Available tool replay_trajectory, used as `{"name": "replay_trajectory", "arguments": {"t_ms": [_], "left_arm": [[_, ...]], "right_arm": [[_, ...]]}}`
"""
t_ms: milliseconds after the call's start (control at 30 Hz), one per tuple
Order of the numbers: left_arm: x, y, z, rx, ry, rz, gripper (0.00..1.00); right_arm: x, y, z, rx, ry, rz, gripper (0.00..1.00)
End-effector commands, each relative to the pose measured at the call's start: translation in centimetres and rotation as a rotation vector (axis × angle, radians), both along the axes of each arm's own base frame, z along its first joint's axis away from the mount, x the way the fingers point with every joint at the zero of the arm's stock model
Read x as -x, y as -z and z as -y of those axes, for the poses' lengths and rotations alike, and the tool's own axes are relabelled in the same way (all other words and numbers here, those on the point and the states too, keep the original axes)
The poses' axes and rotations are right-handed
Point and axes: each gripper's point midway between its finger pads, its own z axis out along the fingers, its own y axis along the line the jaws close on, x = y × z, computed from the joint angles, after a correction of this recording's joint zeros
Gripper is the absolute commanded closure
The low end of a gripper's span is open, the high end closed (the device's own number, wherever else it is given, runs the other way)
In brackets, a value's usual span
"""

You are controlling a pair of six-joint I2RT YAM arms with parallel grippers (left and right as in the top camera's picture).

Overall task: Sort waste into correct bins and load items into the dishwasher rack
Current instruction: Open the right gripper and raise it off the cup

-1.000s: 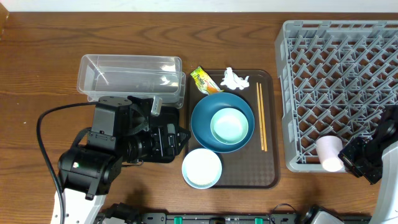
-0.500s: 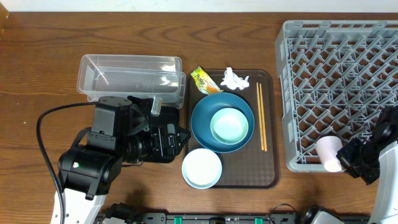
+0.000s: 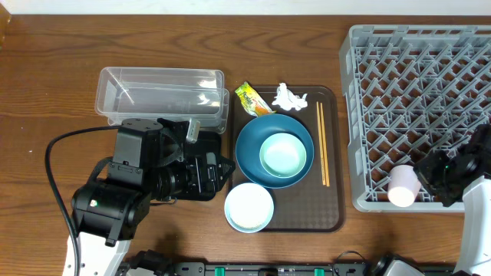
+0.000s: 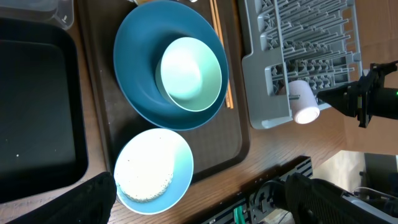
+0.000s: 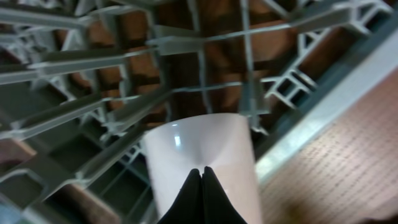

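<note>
wooden table (image 3: 46,77) | small pink cup (image 3: 403,186) at dishwasher rack (image 3: 418,46) near corner | right gripper (image 5: 202,177) shut against it

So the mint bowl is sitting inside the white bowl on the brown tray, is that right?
Not quite: the mint bowl sits inside the blue dish, not the white bowl, which stands separately beside it. The overhead view shows this; both are on the brown tray, as you said.

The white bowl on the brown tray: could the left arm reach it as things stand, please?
Probably yes: the left gripper hangs open just beside the white bowl, with nothing between them or over it.
</note>
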Motion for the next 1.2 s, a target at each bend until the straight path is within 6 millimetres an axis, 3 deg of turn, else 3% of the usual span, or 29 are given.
{"name": "replay_trajectory", "arguments": {"t_ms": [0, 100, 233, 333, 467, 733, 1033, 1167], "left_arm": [[-0.1, -0.4, -0.1, -0.016, 0.010, 0.028, 0.11], [-0.1, -0.4, -0.1, -0.016, 0.010, 0.028, 0.11], [-0.1, -0.4, -0.1, -0.016, 0.009, 0.029, 0.11], [-0.2, -0.4, -0.1, -0.016, 0.010, 0.029, 0.11], [-0.1, -0.4, -0.1, -0.016, 0.009, 0.029, 0.11], [-0.2, -0.4, -0.1, -0.016, 0.009, 0.029, 0.11], [-0.2, -0.4, -0.1, -0.016, 0.009, 0.029, 0.11], [-0.2, -0.4, -0.1, -0.016, 0.009, 0.029, 0.11]], "right_arm": [[-2.5, -2.8, -1.5, -0.036, -0.137, 0.133, 0.99], [-2.6, -4.8, -3.1, -0.082, -0.218, 0.194, 0.99], [0.8, -4.8, -4.3, -0.112, -0.203, 0.086, 0.99], [4.0, -3.6, -3.2, -0.048, -0.172, -0.078, 0.99], [6.1, -2.3, -1.1, 0.057, -0.084, -0.205, 0.98], [6.3, -1.3, -1.1, 0.052, -0.063, -0.225, 0.98], [5.7, 0.5, -2.9, -0.056, -0.041, -0.183, 0.98], [5.3, 0.5, -2.8, -0.052, -0.048, -0.163, 0.98]]}}
